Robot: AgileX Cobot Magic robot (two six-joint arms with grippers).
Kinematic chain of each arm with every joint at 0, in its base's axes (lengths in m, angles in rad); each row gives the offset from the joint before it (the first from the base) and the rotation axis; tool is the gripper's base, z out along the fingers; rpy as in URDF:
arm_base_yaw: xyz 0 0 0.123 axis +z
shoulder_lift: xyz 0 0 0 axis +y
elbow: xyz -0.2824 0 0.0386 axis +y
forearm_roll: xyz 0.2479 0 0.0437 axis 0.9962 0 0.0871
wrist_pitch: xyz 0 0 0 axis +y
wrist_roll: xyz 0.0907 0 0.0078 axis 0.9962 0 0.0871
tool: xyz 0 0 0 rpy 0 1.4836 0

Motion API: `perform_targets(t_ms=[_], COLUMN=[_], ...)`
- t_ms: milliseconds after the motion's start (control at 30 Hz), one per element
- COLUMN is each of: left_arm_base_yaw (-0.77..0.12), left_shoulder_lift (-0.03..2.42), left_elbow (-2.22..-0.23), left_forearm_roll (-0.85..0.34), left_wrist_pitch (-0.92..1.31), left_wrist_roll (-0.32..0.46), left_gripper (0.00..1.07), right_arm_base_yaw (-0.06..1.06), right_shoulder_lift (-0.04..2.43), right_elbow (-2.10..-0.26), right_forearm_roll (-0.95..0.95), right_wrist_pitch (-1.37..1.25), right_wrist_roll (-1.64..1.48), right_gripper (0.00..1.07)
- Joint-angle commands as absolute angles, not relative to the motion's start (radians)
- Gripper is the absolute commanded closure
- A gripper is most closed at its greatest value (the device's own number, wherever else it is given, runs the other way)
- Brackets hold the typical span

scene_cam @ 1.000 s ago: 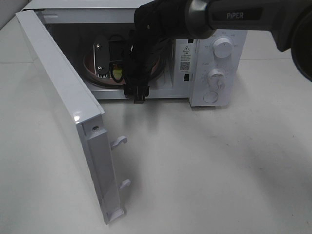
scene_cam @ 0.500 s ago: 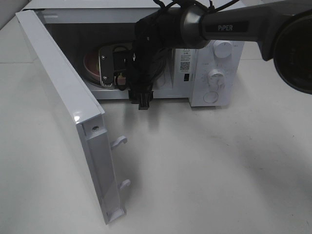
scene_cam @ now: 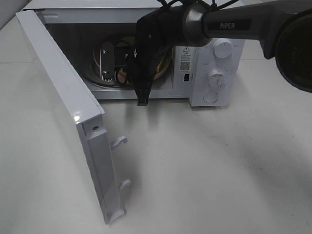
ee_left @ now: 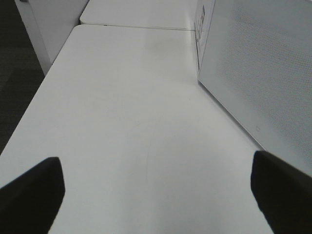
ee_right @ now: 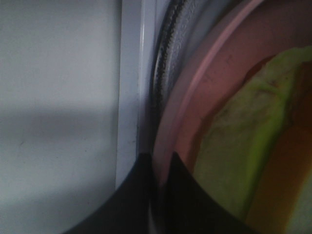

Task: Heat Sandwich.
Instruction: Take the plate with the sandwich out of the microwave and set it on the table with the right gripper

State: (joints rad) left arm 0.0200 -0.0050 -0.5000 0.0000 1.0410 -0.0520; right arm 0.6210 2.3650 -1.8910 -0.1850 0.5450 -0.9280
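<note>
The sandwich (ee_right: 239,146) shows pale green lettuce and lies on the round pink plate (ee_right: 195,112). The plate is inside the open microwave (scene_cam: 214,53), over its glass turntable (ee_right: 163,58). My right gripper (ee_right: 158,168) is shut on the plate's rim. In the high view the right gripper (scene_cam: 114,68) reaches into the cavity, and the arm hides most of the plate (scene_cam: 163,68) and part of the sandwich. My left gripper (ee_left: 156,195) is open and empty above bare table beside the microwave's outer wall; the high view does not show it.
The microwave door (scene_cam: 63,107) stands swung open toward the front left, with its latch hooks (scene_cam: 119,141) sticking out. Control knobs (scene_cam: 223,48) are on the right panel. White table (scene_cam: 209,165) lies in front.
My right gripper has shifted the plate a little to the right and deeper inside the microwave. The door has not moved.
</note>
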Motion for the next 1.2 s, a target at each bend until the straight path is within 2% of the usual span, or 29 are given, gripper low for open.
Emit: perform_targets(t_ms=[33,400,733,1200], left_arm_base_yaw=[0.022,0.022,0.022,0.022], left_shoulder_lift=[-0.031,-0.031,-0.031,-0.031], left_elbow=[-0.497,-0.497,-0.497,-0.497], left_forearm_roll=[0.000,0.000,0.000,0.000], left_wrist_pitch=[1.036,1.036,1.036,1.036], left_wrist_roll=[-0.051,-0.051,-0.051,-0.051], left_gripper=[0.09,0.09,0.09,0.09], right_arm_base_yaw=[0.615,0.615,0.615,0.615], right_shoulder_lift=[2.366,2.363,2.315,2.230], right_elbow=[-1.890,-1.890,-1.890,-1.873], right_forearm_roll=[-0.178,-0.170,-0.092,-0.073], right_wrist_pitch=[0.588,0.610,0.716,0.776], right_wrist_roll=[-0.924,-0.972,-1.209,-1.297], right_gripper=[1.07,1.07,1.07,1.07])
